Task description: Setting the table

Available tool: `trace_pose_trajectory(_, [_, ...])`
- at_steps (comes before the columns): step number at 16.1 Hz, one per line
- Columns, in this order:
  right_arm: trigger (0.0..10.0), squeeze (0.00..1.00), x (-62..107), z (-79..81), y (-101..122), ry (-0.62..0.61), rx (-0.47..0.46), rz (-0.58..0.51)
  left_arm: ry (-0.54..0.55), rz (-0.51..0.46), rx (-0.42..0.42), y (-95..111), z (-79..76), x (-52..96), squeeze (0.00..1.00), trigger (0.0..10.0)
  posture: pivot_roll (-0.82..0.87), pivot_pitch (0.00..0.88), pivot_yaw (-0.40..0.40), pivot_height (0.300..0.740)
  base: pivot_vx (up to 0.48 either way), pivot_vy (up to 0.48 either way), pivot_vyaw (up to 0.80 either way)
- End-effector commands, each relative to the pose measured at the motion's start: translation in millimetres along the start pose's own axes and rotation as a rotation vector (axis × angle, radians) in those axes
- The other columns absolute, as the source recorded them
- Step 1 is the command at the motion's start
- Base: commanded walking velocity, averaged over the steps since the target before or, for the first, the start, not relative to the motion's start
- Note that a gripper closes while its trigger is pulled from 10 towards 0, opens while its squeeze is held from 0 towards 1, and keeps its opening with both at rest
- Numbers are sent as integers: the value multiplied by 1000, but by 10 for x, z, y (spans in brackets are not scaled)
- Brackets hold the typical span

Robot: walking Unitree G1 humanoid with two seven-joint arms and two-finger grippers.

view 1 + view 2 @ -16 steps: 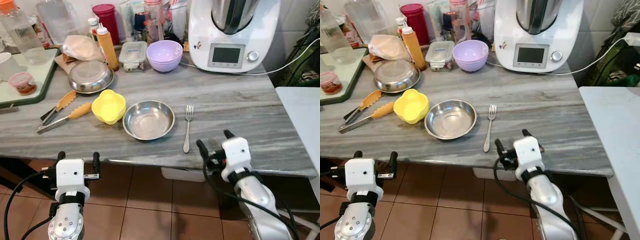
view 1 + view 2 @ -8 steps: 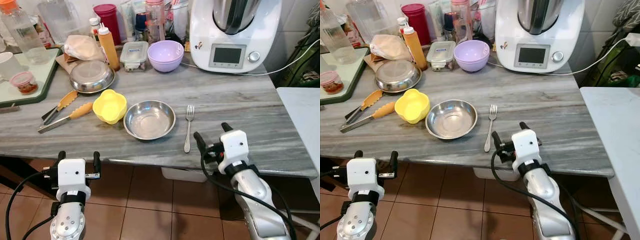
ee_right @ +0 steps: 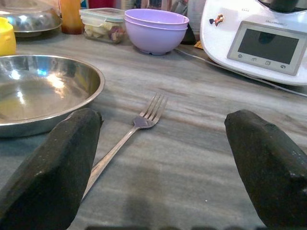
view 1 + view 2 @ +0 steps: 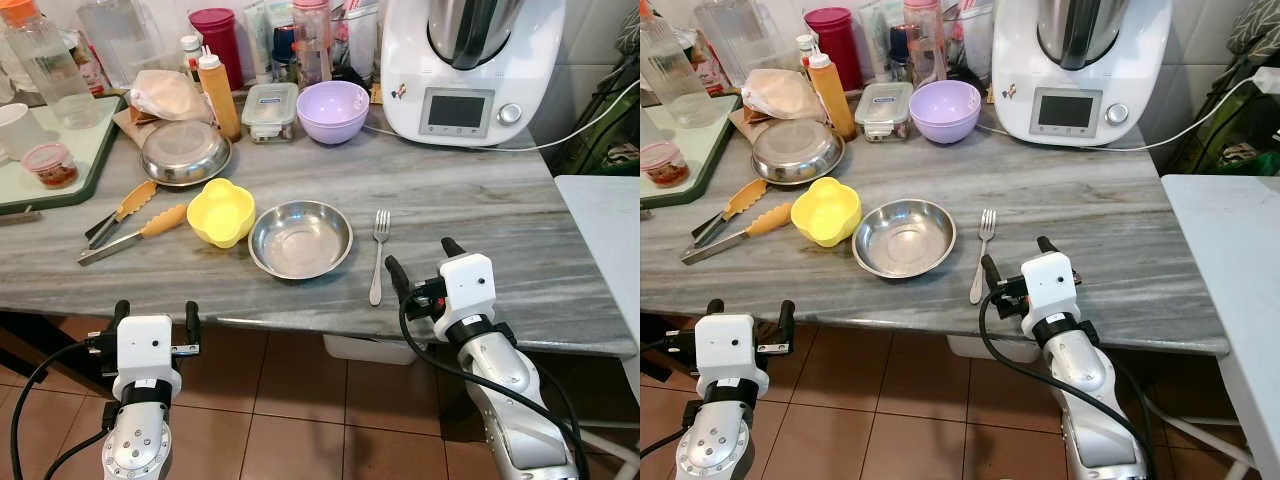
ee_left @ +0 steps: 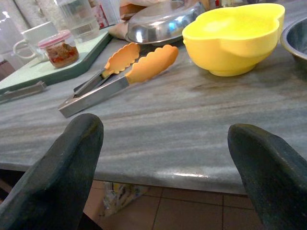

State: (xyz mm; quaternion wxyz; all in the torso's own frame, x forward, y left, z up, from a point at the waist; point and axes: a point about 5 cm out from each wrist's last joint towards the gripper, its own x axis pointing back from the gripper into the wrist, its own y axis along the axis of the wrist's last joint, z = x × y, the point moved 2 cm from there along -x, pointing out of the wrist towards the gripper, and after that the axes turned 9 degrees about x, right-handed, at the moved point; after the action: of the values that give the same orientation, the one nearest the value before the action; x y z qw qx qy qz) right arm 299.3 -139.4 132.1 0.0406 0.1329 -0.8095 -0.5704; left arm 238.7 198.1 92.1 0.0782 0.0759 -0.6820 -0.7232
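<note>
A fork (image 4: 377, 255) lies on the grey marble counter (image 4: 480, 210), tines pointing away from me, just right of an empty steel bowl (image 4: 300, 239). Left of that bowl sit a yellow flower-shaped bowl (image 4: 220, 212) and orange-tipped tongs (image 4: 130, 225). My right gripper (image 4: 422, 258) is open over the counter's front edge, its left finger close beside the fork's handle end. In the right wrist view the fork (image 3: 129, 132) lies between the two fingers, nearer the left one. My left gripper (image 4: 156, 312) is open, low in front of the counter edge, facing the tongs (image 5: 122, 76).
At the back stand a purple bowl (image 4: 334, 110), a second steel bowl (image 4: 184, 152), a lidded container (image 4: 271, 108), a sauce bottle (image 4: 217, 95) and a white kitchen machine (image 4: 470, 65) with a cable. A green tray (image 4: 70, 150) is far left, a white table (image 4: 610, 230) right.
My right gripper has moved slightly forward and up, a little further over the counter edge beside the fork. The left arm has stayed put.
</note>
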Motion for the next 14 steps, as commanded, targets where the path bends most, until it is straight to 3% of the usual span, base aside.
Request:
trace_pose_trajectory(1, [10000, 0, 5, 2, 32, 3, -1, -11, 10, 12, -13, -11, 29, 15, 0, 10000, -87, 115, 90, 740, 0, 0, 0])
trace_pose_trajectory(14, [10000, 0, 8, -2, 40, -15, -1, -5, -39, 34, -19, -10, 5, 9, 0, 10000, -92, 136, 101, 740, -285, 0, 0])
